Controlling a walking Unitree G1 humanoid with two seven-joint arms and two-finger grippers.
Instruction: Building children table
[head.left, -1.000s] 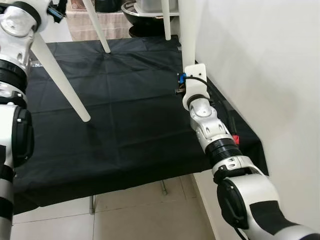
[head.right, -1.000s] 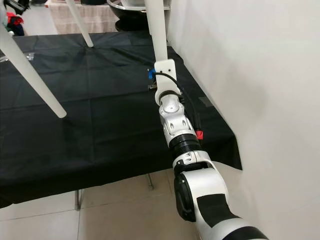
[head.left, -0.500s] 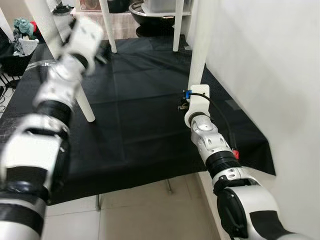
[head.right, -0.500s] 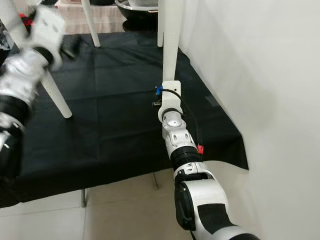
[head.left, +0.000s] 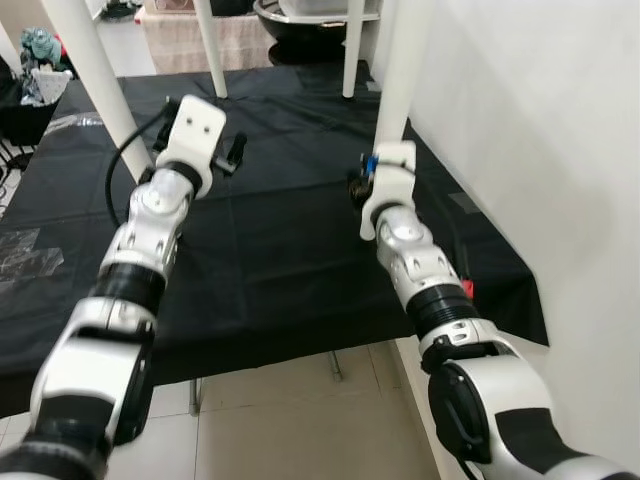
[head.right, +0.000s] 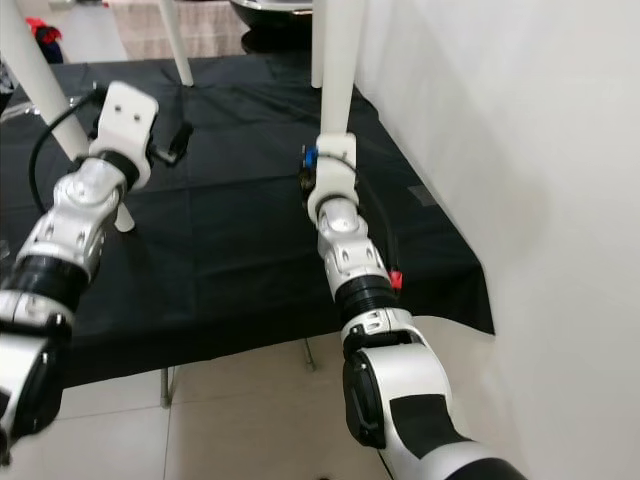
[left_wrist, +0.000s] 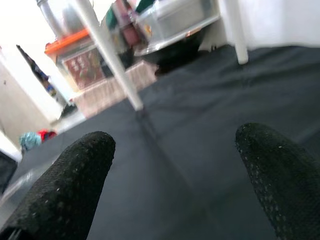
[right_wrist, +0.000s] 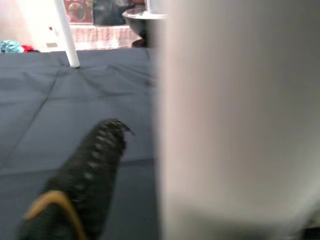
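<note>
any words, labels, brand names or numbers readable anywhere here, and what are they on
No text can be read in these pictures.
The reddish box under the orange lid, in the left wrist view, bears a printed pattern too blurred to read.
The picture behind the black cloth, in the right wrist view, is too small and blurred to read.
</note>
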